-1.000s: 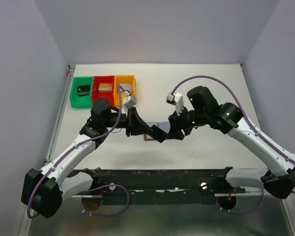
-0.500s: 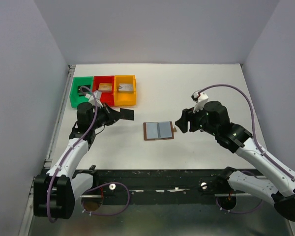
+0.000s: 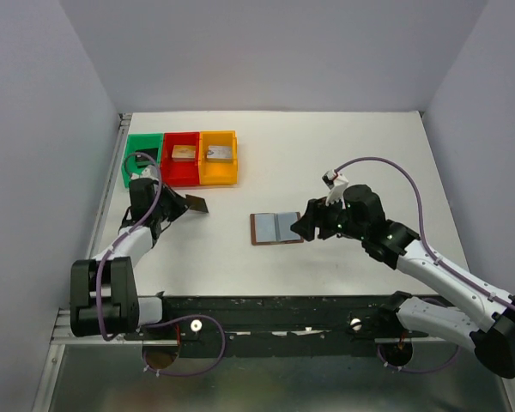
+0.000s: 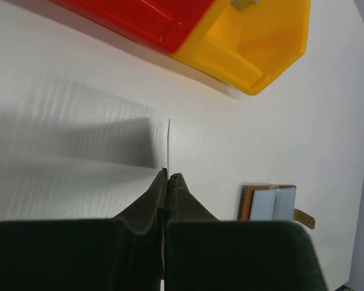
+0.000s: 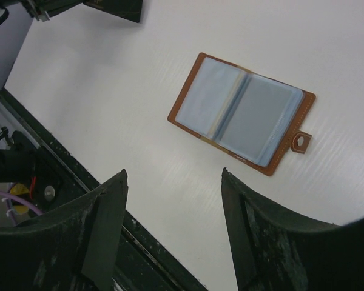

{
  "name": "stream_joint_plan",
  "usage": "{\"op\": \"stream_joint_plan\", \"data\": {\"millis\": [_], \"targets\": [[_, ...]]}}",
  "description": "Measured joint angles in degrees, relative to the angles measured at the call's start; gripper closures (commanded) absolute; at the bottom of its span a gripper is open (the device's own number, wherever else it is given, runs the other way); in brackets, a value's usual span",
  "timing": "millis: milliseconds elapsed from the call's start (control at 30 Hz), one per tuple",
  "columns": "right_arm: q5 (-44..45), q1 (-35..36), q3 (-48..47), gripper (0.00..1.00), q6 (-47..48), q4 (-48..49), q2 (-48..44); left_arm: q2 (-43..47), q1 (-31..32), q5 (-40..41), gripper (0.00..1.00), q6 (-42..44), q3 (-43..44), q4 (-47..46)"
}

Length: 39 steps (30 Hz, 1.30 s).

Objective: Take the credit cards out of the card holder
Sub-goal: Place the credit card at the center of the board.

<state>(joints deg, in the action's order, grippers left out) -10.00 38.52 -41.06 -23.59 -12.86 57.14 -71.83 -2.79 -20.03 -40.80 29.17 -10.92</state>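
Left gripper (image 3: 177, 206) has its jaws pressed together on the black card (image 3: 195, 204), which pokes rightward, near the red bin (image 3: 181, 156) and orange bin (image 3: 218, 156) and well apart from the holder (image 3: 277, 228). That holder lies open and flat mid-table (image 3: 343, 154), far from every edge, long axis left-right. Its snap tab (image 5: 301, 140) points at the right gripper (image 3: 302, 225), jaws spread, just beside it.
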Motion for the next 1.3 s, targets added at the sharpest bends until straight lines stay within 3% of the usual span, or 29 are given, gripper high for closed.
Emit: {"op": "stream_joint_plan", "data": {"millis": [200, 900, 1300], "targets": [[-3.39, 0.0, 0.02, 0.29, 0.0, 2.21, 0.02, -8.48, -4.02, -7.15, 1.0, 3.32, 8.87, 3.91], [-7.74, 0.0, 0.09, 0.29, 0.13, 3.78, 3.8, -17.77, -6.34, -13.51, 1.0, 8.74, 14.62, 9.4], [-8.76, 0.0, 0.17, 0.29, 0.7, 4.26, 3.82, -19.26, -6.84, -13.81, 0.74, 11.61, 17.25, 13.84]]}}
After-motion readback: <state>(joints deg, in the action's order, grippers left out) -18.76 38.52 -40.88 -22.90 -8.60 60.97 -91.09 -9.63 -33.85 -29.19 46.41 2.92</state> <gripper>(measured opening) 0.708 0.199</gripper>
